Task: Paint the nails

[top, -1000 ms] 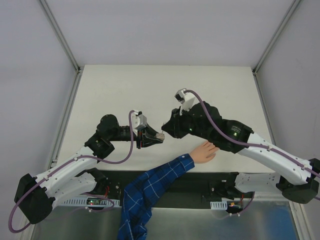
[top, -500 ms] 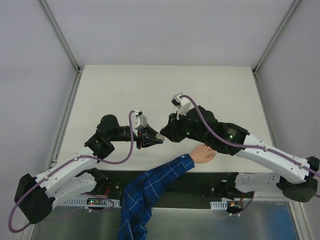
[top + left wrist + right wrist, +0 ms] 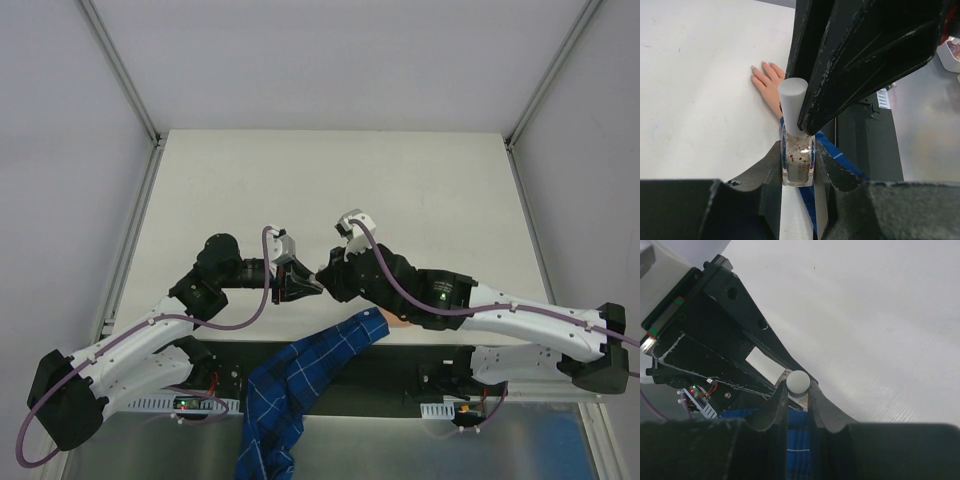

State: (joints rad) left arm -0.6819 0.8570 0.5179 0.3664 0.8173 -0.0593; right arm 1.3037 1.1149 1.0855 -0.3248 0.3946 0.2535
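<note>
One pale hand (image 3: 769, 84) in a blue plaid sleeve (image 3: 300, 375) lies flat on the white table (image 3: 420, 190), just beyond and below both pincers, its long axis running from the near table edge toward the far right; its nails cannot be made out. The left pincer (image 3: 798, 161) is clenched on one glass polish bottle (image 3: 798, 160) with speckled contents. The right pincer (image 3: 798, 386) grips that bottle's grey-white cap (image 3: 792, 102); no writing is readable.
</note>
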